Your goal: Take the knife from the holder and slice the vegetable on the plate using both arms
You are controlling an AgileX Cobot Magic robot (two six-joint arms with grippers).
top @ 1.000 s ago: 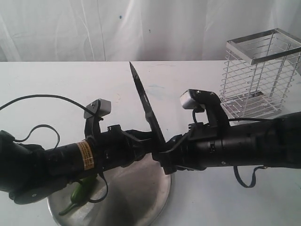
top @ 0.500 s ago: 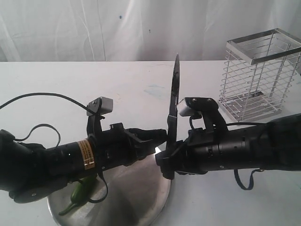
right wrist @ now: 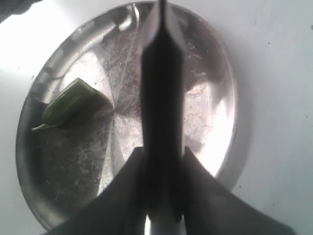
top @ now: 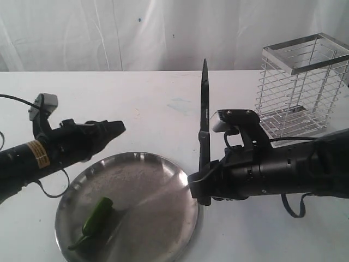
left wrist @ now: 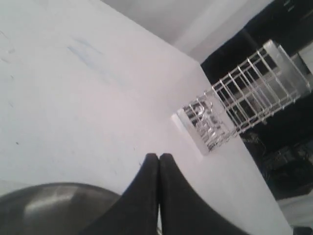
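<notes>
My right gripper is shut on the handle of the knife, which stands upright with its dark blade pointing up beside the plate's right rim. In the right wrist view the knife runs out between the fingers of my right gripper over the plate. The green vegetable lies on the front left of the steel plate; the same pepper shows in the right wrist view. My left gripper is shut and empty, hovering over the table left of the plate; its fingers press together.
The chrome wire holder stands empty at the back right of the white table; the left wrist view shows this holder too. A white curtain hangs behind the table.
My left arm has drawn back to the left, off the plate. The right gripper keeps the knife, now upright, and the pepper is uncovered.
</notes>
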